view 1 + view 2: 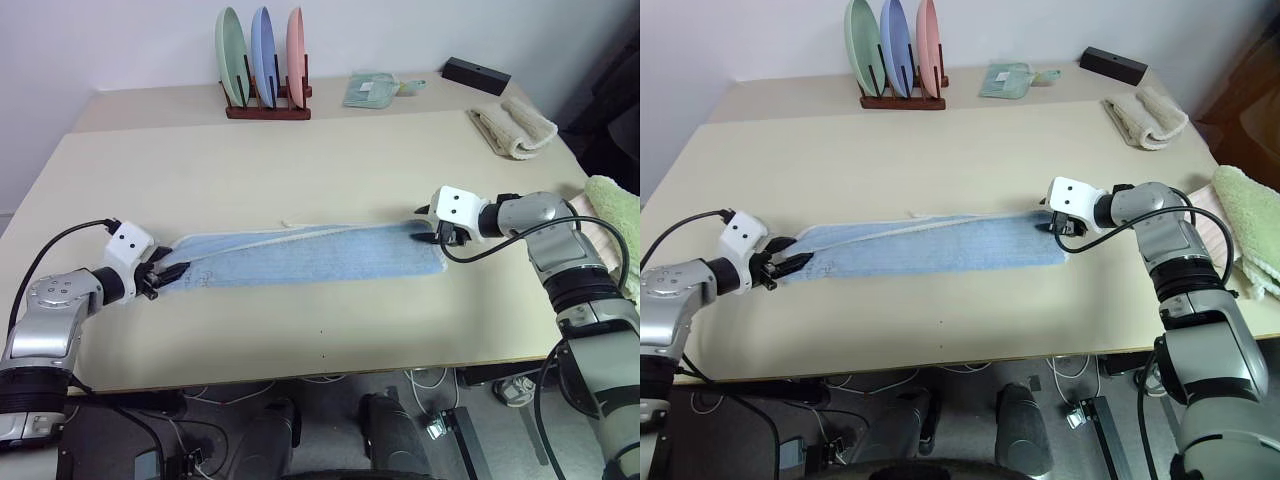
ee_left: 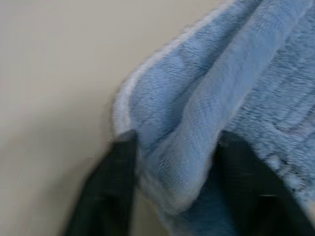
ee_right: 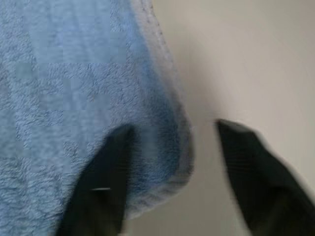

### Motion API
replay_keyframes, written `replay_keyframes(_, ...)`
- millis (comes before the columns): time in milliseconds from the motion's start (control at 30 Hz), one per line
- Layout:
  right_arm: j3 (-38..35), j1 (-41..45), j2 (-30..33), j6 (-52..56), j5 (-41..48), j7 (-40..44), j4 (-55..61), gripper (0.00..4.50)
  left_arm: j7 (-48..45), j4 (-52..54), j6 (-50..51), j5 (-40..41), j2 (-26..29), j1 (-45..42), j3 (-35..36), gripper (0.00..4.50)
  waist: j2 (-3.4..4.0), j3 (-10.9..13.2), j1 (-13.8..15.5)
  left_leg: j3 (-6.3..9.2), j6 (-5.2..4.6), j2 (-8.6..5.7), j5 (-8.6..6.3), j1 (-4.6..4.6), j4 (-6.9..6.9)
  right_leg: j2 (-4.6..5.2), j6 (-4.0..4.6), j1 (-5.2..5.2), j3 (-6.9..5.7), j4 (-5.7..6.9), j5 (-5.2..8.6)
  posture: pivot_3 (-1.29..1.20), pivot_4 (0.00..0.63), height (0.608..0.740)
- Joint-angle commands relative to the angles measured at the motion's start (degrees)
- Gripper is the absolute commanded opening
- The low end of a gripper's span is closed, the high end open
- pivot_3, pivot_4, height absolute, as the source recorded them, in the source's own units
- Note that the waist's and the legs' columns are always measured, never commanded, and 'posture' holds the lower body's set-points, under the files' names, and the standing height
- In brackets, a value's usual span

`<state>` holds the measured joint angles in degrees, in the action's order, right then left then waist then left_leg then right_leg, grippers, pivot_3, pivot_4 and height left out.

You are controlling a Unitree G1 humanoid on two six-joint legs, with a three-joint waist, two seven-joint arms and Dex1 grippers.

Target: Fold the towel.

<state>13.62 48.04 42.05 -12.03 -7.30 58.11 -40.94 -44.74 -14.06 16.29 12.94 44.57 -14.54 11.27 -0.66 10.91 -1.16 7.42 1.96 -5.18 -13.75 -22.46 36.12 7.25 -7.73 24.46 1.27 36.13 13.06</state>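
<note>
The light blue towel (image 1: 310, 255) lies on the table (image 1: 300, 170) as a long, narrow band, folded lengthwise, with its pale hem along the far edge. My left gripper (image 1: 165, 275) is at its left end. In the left wrist view the black fingers (image 2: 113, 182) stand apart, with the bunched towel end (image 2: 197, 128) between them. My right gripper (image 1: 440, 235) sits at the right end, open. There one finger (image 3: 103, 172) rests over the towel corner (image 3: 74, 73) and the other is over bare table.
At the back of the table stand a wooden rack with three plates (image 1: 265, 70), a small mint-green dustpan (image 1: 372, 90) and a black box (image 1: 476, 75). A beige rolled towel (image 1: 512, 128) lies at the back right. A green towel (image 1: 615, 215) lies at the right edge.
</note>
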Motion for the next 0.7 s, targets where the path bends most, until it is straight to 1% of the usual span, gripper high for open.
replay_keyframes(33, -3.05, 2.45, 1.41, -1.14, -1.12, -4.88, -0.1, 3.74, 6.0, -0.8, 1.49, 3.23, -2.22, -3.57, 6.24, 3.76, 0.0, 0.0, 0.1, 0.02, 0.0, 0.0, 0.0, 0.0, 0.01, 0.0, 0.0, 0.0, 0.0, 0.0, 0.0, 0.0, 0.15, 0.737)
replay_keyframes(167, -5.23, 0.22, 2.07, 0.15, -0.62, -8.08, 2.45, 3.74, 16.16, -3.42, 5.1, 4.95, -6.2, -7.29, 11.48, 3.76, -0.01, -0.01, 0.15, 0.04, 0.03, -0.02, 0.01, 0.0, 0.02, -0.01, -0.01, -0.01, 0.0, 0.0, -0.02, 0.0, 0.15, 0.737)
replay_keyframes(233, -6.98, -2.55, 3.1, 1.61, 0.6, -8.28, 5.89, 3.74, 16.03, -0.61, 6.27, 6.76, -7.62, -5.67, 12.61, 3.76, -0.02, -0.02, 0.14, 0.05, 0.03, -0.03, 0.02, -0.01, 0.02, -0.01, -0.02, -0.01, 0.0, 0.0, -0.03, 0.0, 0.15, 0.737)
replay_keyframes(300, -11.39, -7.57, 4.6, 8.1, 5.67, -6.28, 12.87, 3.74, 14.18, 4.66, 6.4, 8.01, -8.14, -2.0, 12.59, 3.76, -0.02, -0.02, 0.15, 0.04, 0.07, -0.02, -0.01, -0.01, 0.01, -0.01, -0.02, -0.01, 0.02, -0.03, -0.03, 0.0, 0.15, 0.737)
replay_keyframes(400, -17.81, -14.54, 5.66, 19.95, 13.57, -4.46, 23.45, 4.48, 13.6, 10.32, 7.18, 10.01, -8.45, 0.88, 13.26, 3.79, -0.03, -0.01, 0.31, 0.09, 0.08, 0.04, -0.04, -0.05, 0.02, -0.01, -0.03, 0.0, 0.03, -0.06, -0.02, 0.0, 0.15, 0.737)
replay_keyframes(433, -19.52, -16.41, 5.84, 23.6, 15.75, -4.21, 26.51, 4.48, 13.38, 12.0, 7.31, 10.45, -8.44, 1.6, 13.19, 3.79, -0.03, -0.02, 0.35, 0.1, 0.08, 0.04, -0.04, -0.05, 0.03, -0.01, -0.02, 0.0, 0.02, -0.04, -0.03, 0.0, 0.15, 0.737)
replay_keyframes(533, -29.87, -29.03, 4.69, 42.87, 29.35, -5.2, 43.73, 4.48, 10.02, 24.82, 7.84, 11.55, -8.62, 5.63, 7.66, 3.79, -0.03, -0.04, 0.7, 0.18, 0.09, 0.12, -0.03, -0.04, 0.05, -0.05, 0.04, -0.03, 0.02, -0.01, -0.07, 0.0, 0.15, 0.737)
replay_keyframes(633, -36.04, -38.9, 2.54, 54.19, 38.26, -7.83, 56.04, 4.48, 9.62, 33.66, 11.1, 13.88, -10.85, 6.21, 2.08, 3.79, -0.02, -0.05, 1.38, 0.28, 0.05, 0.1, -0.07, -0.01, 0.08, -0.02, 0.03, -0.17, 0.05, -0.07, -0.06, 0.0, 0.15, 0.737)
replay_keyframes(700, -39.63, -45.3, -0.49, 61.16, 44.6, -10.81, 62.51, 4.48, 8.34, 38.54, 11.32, 12.84, -12.33, 6.22, -4.97, 3.79, -0.04, -0.08, 1.76, 0.24, 0.04, 0.11, -0.07, 0.01, 0.13, -0.02, 0.03, -0.21, 0.07, -0.09, -0.06, 0.0, 0.15, 0.737)
